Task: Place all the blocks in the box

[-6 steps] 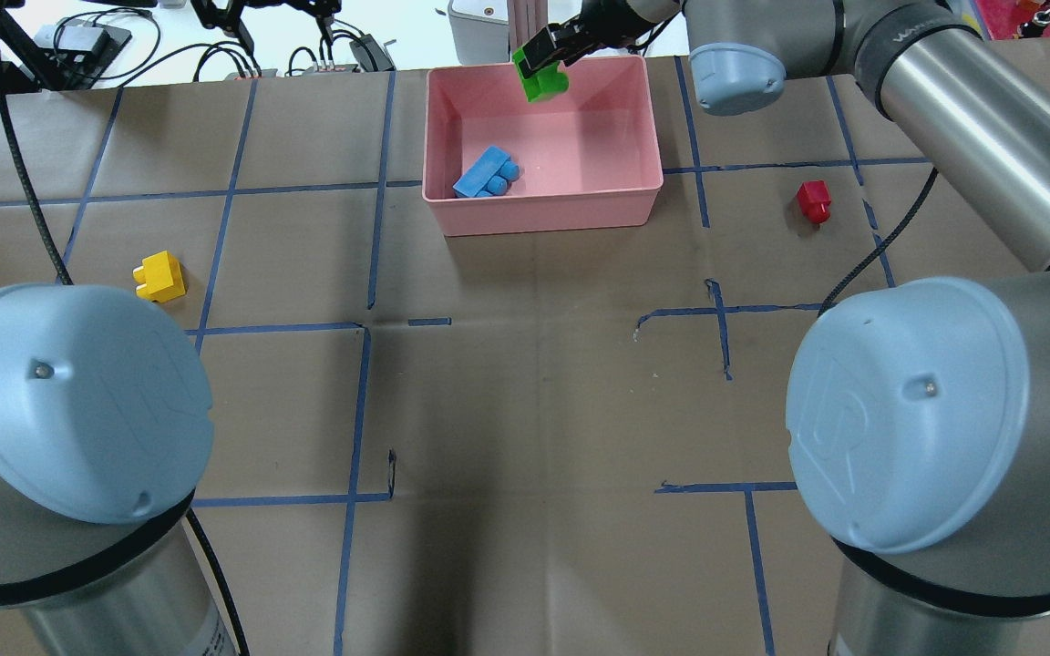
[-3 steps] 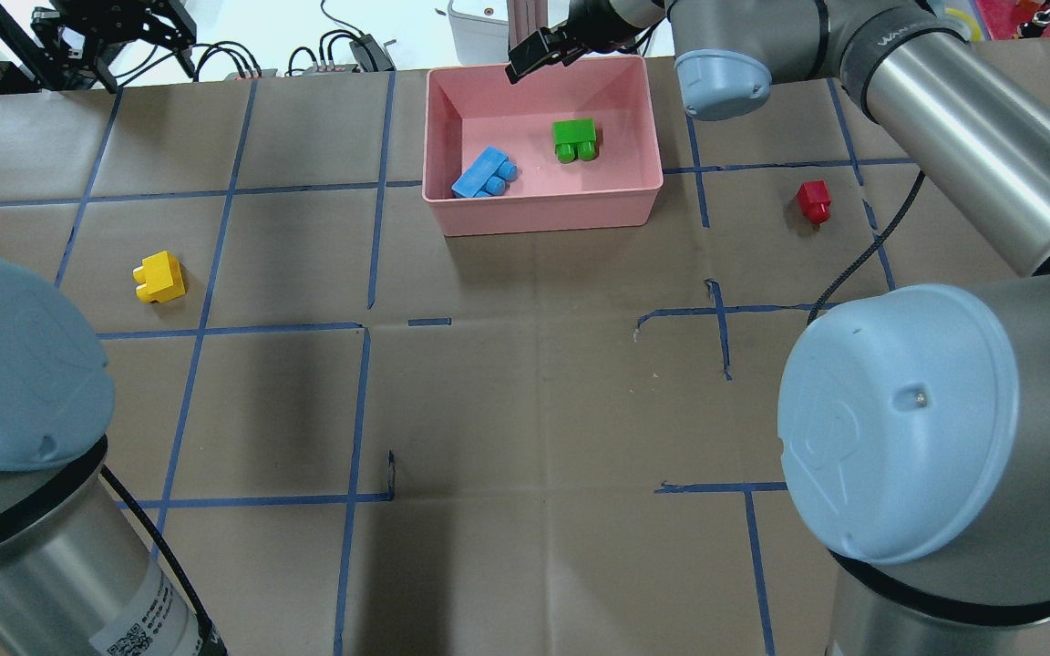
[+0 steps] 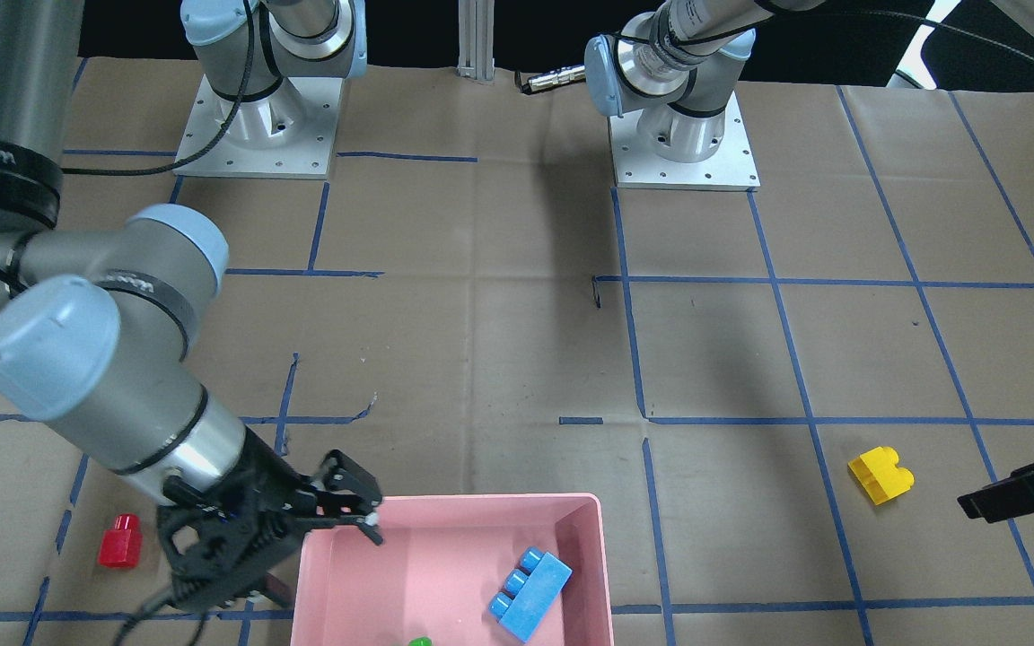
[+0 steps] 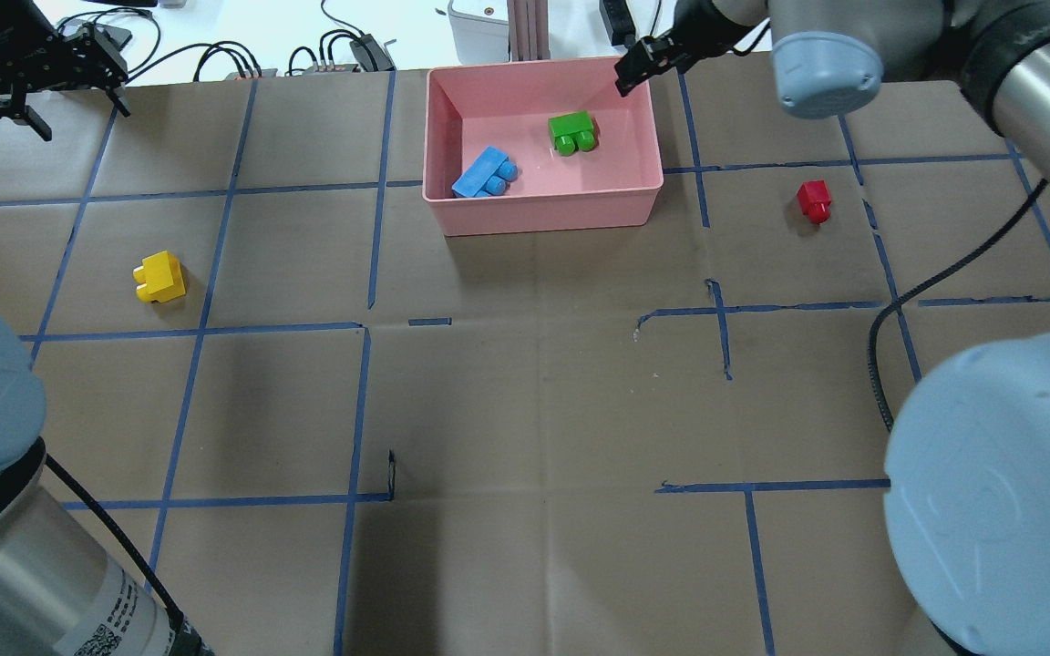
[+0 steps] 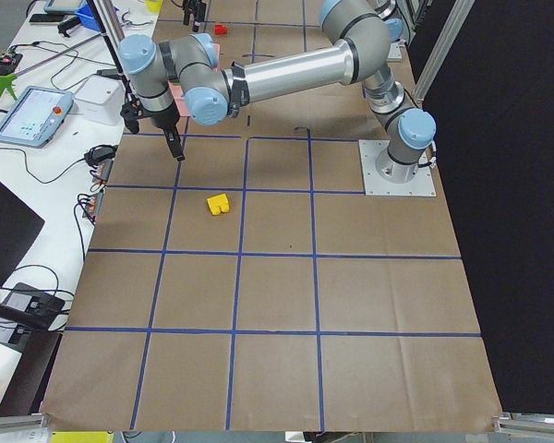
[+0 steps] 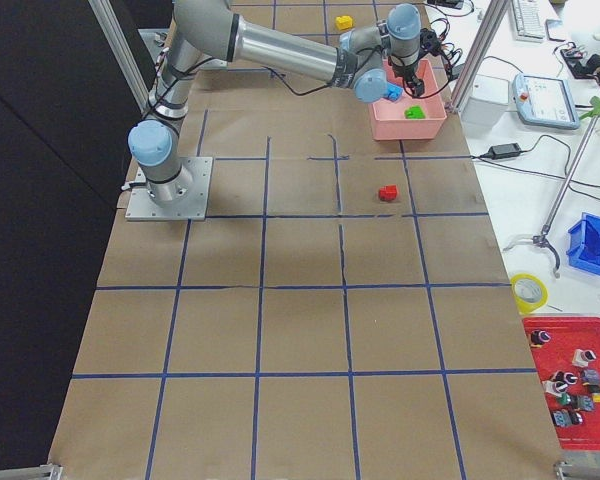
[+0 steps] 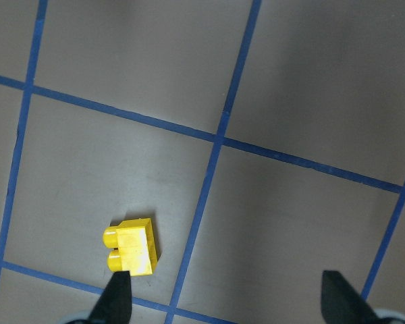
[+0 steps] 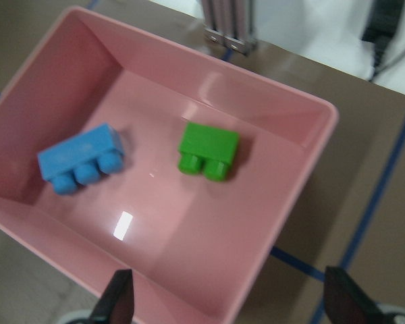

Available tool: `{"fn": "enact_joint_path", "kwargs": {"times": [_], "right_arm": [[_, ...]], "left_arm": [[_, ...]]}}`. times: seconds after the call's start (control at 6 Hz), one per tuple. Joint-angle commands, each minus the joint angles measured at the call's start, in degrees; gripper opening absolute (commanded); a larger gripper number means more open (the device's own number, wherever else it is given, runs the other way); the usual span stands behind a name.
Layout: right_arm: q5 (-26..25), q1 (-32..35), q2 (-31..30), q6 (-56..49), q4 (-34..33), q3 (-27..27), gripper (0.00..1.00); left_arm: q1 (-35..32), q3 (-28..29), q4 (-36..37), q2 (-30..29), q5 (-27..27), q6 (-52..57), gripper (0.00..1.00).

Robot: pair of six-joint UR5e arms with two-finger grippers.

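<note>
Stock as I read it from the remote station. Box (image 4: 543, 214): pink tray, stands on the bench (image 4: 525, 410) at its far middle in the overhead view. Blue brick (image 4: 485, 173): inside the box, on the floor near the left wall, lying on its side, studs pointing sideways. Green brick (image 4: 572, 133): inside the box, right of the blue one and apart from it, also on its side. Red brick (image 4: 813, 200): on the bench to the right of the box, outside it. Yellow brick (image 4: 159, 277): on the bench well to the left of the box, outside it. Right tool (image 8: 228, 283): fingers spread wide, nothing between them, raised over the box's far right corner; both boxed bricks show beneath it in the wrist view. Left tool (image 7: 226, 283): fingers likewise spread and empty, raised above the bench at the far left; I see the yellow brick lying below it, close to one fingertip in its wrist view.
</note>
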Motion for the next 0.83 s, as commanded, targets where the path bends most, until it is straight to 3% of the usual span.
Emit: {"fn": "enact_joint_path", "kwargs": {"times": [0.0, 0.17, 0.5, 0.67], "right_arm": [[-8.7, -9.2, -7.0, -7.2, 1.1, 9.9, 0.99], [-8.3, -12.9, -6.4, -7.1, 0.1, 13.6, 0.99], [-8.9, -14.3, -2.4, -1.2, -9.6, 18.0, 0.96], [-9.1, -14.2, 0.6, 4.1, -10.4, 17.1, 0.93]], "left_arm": [[2.8, -8.3, 6.4, 2.3, -0.1, 1.3, 0.99], [3.6, -14.7, 8.6, 4.6, -0.1, 0.8, 0.98], [3.5, -28.4, 25.8, 5.5, -0.1, 0.4, 0.99], [3.6, -30.7, 28.6, 4.5, -0.1, 0.2, 0.99]]}}
